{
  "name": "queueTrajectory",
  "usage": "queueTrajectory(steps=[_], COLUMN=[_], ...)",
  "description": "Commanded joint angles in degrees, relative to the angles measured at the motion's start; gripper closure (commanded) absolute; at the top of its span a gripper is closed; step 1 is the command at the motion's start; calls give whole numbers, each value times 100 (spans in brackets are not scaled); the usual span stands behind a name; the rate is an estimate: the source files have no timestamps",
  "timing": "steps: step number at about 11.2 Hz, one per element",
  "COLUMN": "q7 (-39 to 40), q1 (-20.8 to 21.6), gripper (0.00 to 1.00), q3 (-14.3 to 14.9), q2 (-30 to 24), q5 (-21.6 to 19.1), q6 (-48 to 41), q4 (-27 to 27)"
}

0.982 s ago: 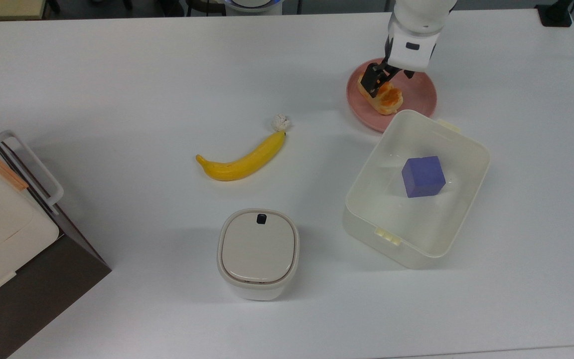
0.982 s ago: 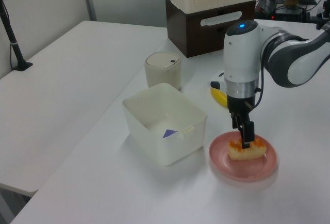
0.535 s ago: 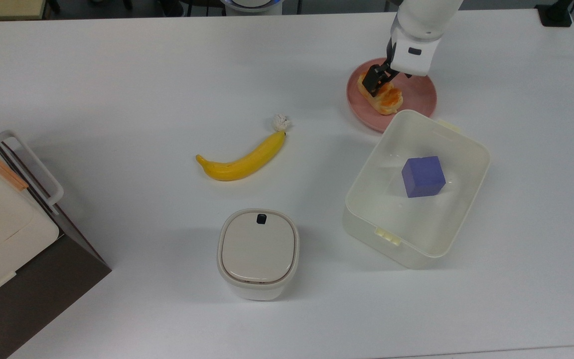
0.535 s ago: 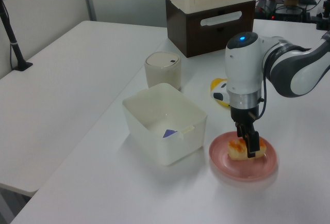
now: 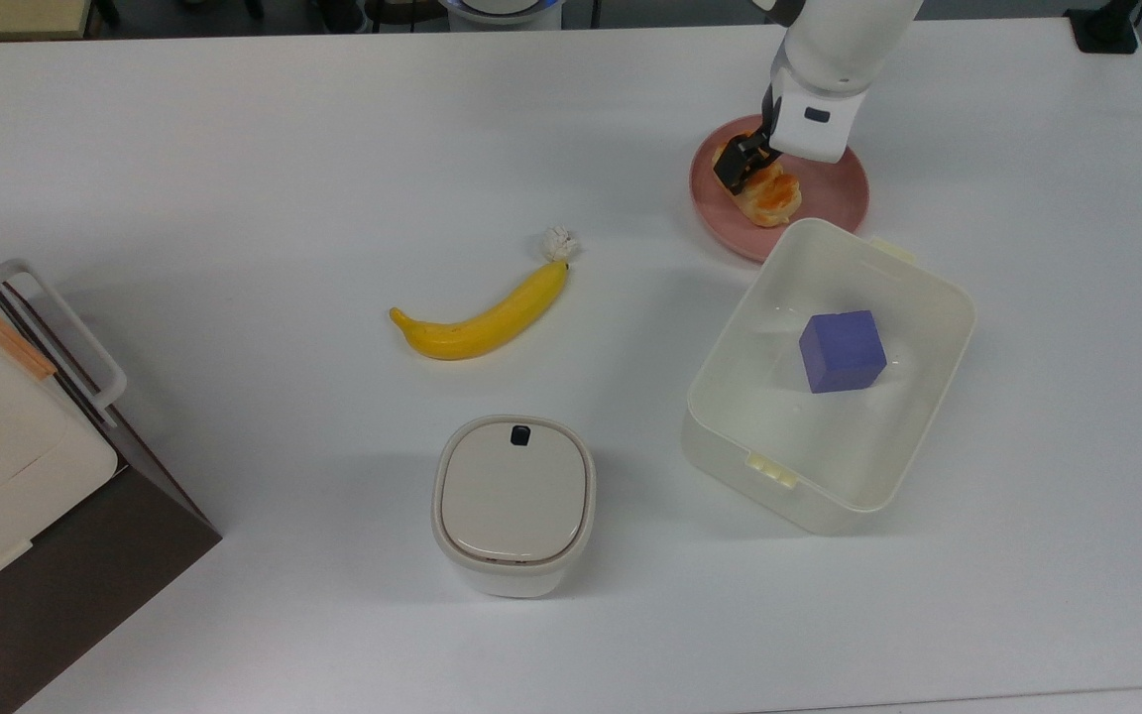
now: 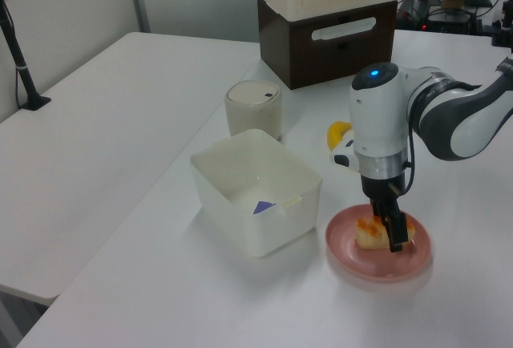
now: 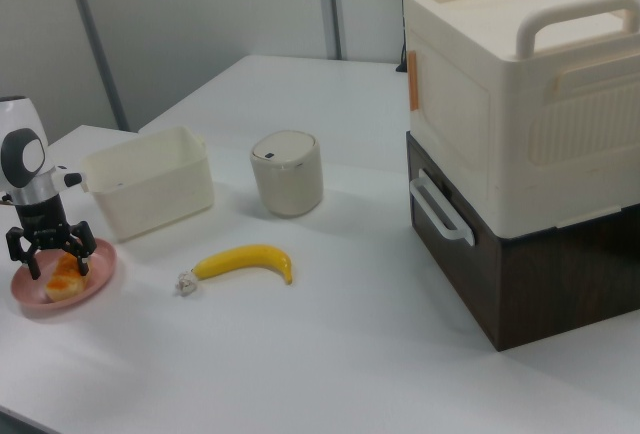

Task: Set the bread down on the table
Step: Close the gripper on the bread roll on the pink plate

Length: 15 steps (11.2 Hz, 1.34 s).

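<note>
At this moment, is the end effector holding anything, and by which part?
Nothing is held yet. The open end effector straddles the bread near its end toward the top view's upper left; the bread lies on the pink plate.

hand (image 5: 742,167) over bread (image 5: 767,194) on pink plate (image 5: 829,188)

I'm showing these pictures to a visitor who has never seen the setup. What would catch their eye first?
Probably the white robot arm, its gripper open astride the bread on the pink plate at the top view's upper right. Next, the yellow banana lying alone mid-table, and the purple cube inside the white bin just below the plate in the top view.
</note>
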<state>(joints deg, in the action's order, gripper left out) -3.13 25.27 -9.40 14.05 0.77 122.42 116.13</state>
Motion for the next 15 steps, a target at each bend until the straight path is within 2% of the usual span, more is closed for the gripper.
queueTrajectory(steps=[1, 2, 4, 5, 6, 7, 8, 12, 15], q7=[-100, -100, -100, -100, -100, -100, -100, -109, -109], q1=[5, -22, -31, -31, -40, -83, -84, -171, -373], gripper=[0, 0, 19, 34, 44, 46, 55, 54, 54], q3=[70, 79, 79, 79, 79, 79, 79, 96, 140], q2=[-8, 44, 54, 54, 45, 45, 45, -69, -288], q5=[-42, -33, -33, -33, -33, -33, -42, -33, -42], q6=[176, 176, 168, 159, 150, 141, 141, 106, -139], q4=[129, 121, 103, 103, 94, 85, 77, 7, -248])
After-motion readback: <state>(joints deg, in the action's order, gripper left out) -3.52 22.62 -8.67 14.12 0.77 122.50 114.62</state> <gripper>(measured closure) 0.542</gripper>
